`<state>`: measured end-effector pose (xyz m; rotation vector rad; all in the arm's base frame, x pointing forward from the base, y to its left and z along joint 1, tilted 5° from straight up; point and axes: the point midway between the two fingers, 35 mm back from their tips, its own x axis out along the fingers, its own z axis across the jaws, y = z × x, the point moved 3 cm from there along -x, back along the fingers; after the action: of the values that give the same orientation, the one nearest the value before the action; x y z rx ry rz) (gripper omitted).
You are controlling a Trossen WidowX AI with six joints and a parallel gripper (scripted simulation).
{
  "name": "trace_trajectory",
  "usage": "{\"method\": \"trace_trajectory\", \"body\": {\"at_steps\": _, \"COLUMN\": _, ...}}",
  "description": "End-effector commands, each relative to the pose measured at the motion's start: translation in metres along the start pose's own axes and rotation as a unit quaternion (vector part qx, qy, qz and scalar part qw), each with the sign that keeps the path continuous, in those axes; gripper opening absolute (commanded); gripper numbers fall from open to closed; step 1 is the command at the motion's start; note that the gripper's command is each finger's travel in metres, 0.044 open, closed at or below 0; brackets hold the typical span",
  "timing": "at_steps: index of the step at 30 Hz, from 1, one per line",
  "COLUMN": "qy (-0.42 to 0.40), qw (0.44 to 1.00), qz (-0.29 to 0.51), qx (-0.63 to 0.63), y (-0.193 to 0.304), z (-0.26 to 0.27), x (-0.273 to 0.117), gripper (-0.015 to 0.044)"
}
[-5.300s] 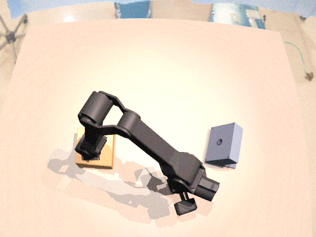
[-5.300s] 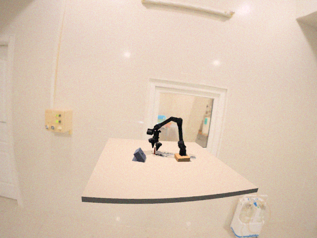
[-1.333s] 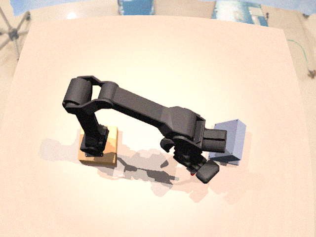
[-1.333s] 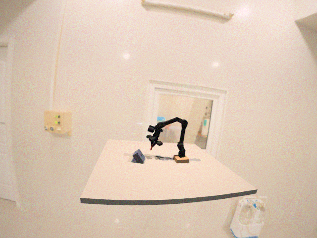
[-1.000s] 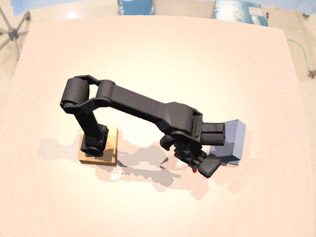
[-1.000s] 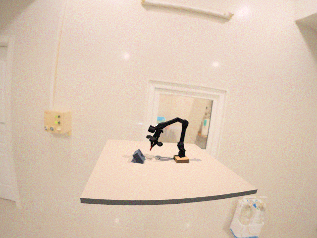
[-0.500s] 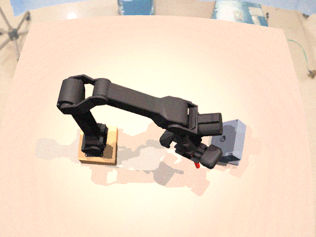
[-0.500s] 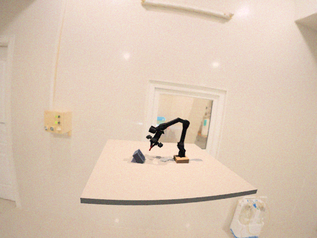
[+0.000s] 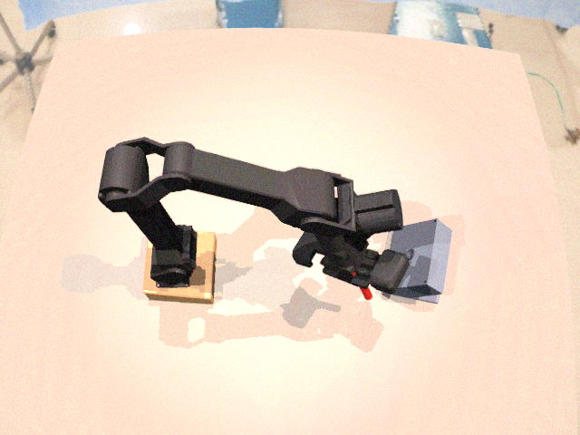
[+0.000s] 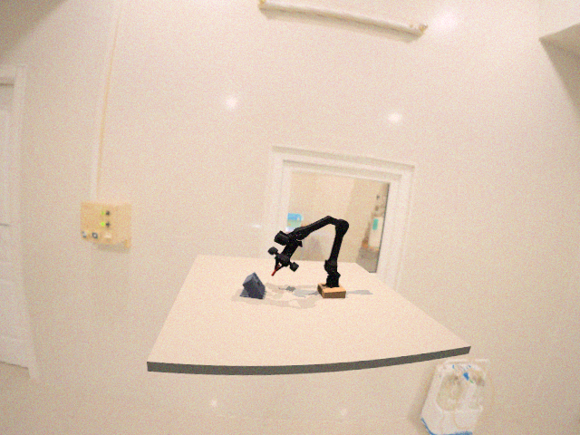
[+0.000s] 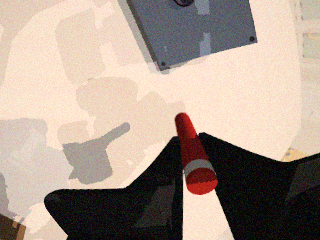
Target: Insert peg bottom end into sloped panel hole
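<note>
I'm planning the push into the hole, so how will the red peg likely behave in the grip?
The red peg looks stiff, since it stays straight between the fingers. Its round, smooth-looking side might let it twist or slip. Released on the table, it would probably roll.

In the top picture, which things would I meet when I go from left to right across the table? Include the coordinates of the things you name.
Wooden base block [image 9: 206,262] [image 10: 333,294], red peg [image 9: 366,293] [image 10: 274,271] [image 11: 192,150], grey-blue sloped panel [image 9: 439,262] [image 10: 254,286] [image 11: 210,35].
</note>
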<state>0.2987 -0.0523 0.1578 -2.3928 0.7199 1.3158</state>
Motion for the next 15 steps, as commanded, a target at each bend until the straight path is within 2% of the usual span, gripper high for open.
{"method": "trace_trajectory", "body": {"at_steps": 1, "qy": 0.013, "qw": 1.000, "qz": -0.003, "qx": -0.018, "y": -0.004, "z": 0.003, "x": -0.002, "gripper": 0.0000}}
{"method": "trace_trajectory", "body": {"at_steps": 15, "qy": 0.048, "qw": 0.997, "qz": -0.015, "qx": -0.061, "y": -0.018, "z": 0.010, "x": -0.006, "gripper": 0.0000}}
